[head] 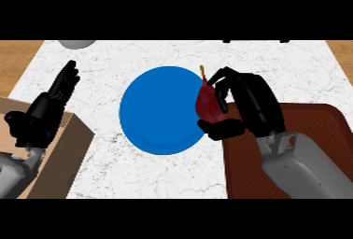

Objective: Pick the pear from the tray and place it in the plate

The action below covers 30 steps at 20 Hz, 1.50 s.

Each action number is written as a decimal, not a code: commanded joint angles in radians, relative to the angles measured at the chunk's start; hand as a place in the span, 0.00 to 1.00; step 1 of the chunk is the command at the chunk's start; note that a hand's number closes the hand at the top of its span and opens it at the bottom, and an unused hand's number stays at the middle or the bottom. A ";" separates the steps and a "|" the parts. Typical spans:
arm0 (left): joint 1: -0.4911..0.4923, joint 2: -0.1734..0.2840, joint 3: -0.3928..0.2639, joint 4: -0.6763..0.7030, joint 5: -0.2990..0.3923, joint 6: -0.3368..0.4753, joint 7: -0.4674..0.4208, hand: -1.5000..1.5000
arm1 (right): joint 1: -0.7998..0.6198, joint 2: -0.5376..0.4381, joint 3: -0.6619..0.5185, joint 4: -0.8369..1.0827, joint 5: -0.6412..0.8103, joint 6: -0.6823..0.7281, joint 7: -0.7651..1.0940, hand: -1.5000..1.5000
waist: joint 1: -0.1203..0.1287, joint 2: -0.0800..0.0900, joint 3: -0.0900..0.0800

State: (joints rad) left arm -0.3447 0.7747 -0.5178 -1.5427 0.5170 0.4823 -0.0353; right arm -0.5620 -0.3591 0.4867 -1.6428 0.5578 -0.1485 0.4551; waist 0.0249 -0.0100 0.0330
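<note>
Pear (206,103), dark red, stem up, held between curled fingers and thumb of right hand (248,105) at the blue plate's (155,112) right rim, brown tray (310,135) under that forearm; left hand (45,109) resting open, fingers straight, over white marbled counter (138,172) by a wooden box (66,154)

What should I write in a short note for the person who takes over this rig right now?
Right robot hand: shut on the red pear, fingers and thumb curled round it, at the right rim of the blue plate.
Left robot hand: open, fingers up, resting at the view's left, holding nothing.
Brown tray: at the right, under the right forearm.
Done: pear picked off the tray and brought to the plate's edge.
Left: carry the pear over the plate's middle, set it down, open the hand and withdraw.
</note>
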 commanded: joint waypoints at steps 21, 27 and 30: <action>-0.052 -0.097 -0.063 0.094 0.021 -0.003 0.017 0.50 | -0.307 0.359 0.113 0.803 -0.071 -0.175 -0.007 0.00 | 0.039 0.039 -0.033; -0.017 -0.090 -0.081 0.055 0.019 0.016 0.000 0.50 | -0.278 0.359 0.060 0.750 -0.276 -0.317 -0.172 0.00 | 0.048 0.033 -0.031; -0.045 -0.106 -0.079 0.087 0.012 0.030 0.008 0.50 | -0.259 0.359 0.035 0.723 -0.334 -0.410 -0.234 0.00 | 0.018 0.030 -0.031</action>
State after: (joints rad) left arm -0.4142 0.7609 -0.5615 -1.5235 0.5340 0.4911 -0.0384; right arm -0.8363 -0.0011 0.5538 -0.8950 0.3096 -0.4583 0.2951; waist 0.0609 0.0080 0.0323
